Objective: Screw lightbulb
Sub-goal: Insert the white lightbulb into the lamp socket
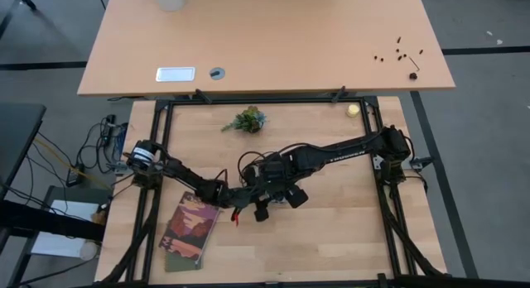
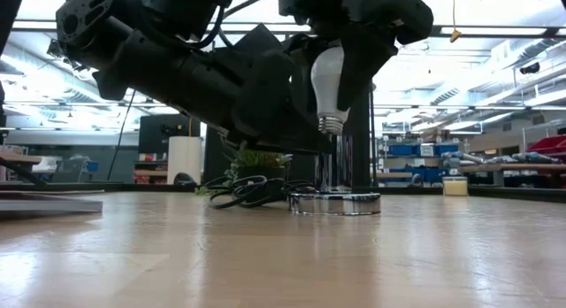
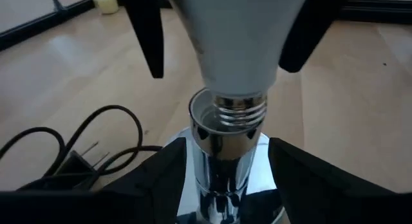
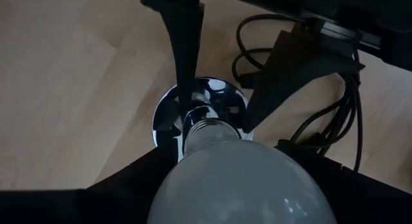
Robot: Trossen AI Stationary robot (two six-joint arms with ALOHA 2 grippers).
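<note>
The right gripper [image 2: 340,51], pointing down near the bench's middle, clamps the lightbulb [image 2: 328,78] (base downward), its screw base at the mouth of the chrome socket post [image 3: 222,153]. The left gripper [image 3: 222,169], reaching in low from the left edge, has its fingers [image 3: 158,176] spread around that post.

bright overhead room light backlights the low view. the arms turn silhouette there. the lightbulb [image 3: 235,37] looms blurred in the left wrist view.
</note>
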